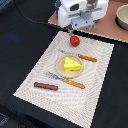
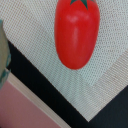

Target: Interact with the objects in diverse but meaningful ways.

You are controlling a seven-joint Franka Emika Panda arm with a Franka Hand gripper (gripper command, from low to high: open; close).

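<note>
A red tomato point(image 1: 74, 40) with a green stem lies on the far edge of the woven placemat point(image 1: 35, 75). It fills the upper middle of the wrist view point(image 2: 76, 32). My gripper point(image 1: 75, 31) hangs just above the tomato. Its fingers are blurred in the exterior view and one shows at the wrist view's left edge. A yellow cheese wedge point(image 1: 72, 64) sits on the round tan plate point(image 1: 60, 67) in the middle of the mat. A brown sausage point(image 1: 45, 86) lies at the mat's near end. The grey pot point(image 1: 122, 17) stands at the exterior view's far right. The fish-like piece is out of view.
Orange-handled cutlery lies on both sides of the plate: a knife point(image 1: 82, 57) beyond it and a fork point(image 1: 67, 80) in front. A pink board point(image 1: 107, 25) lies under the pot. A pale gripper finger with a teal mark point(image 2: 3, 55) is cut off at the wrist view's edge.
</note>
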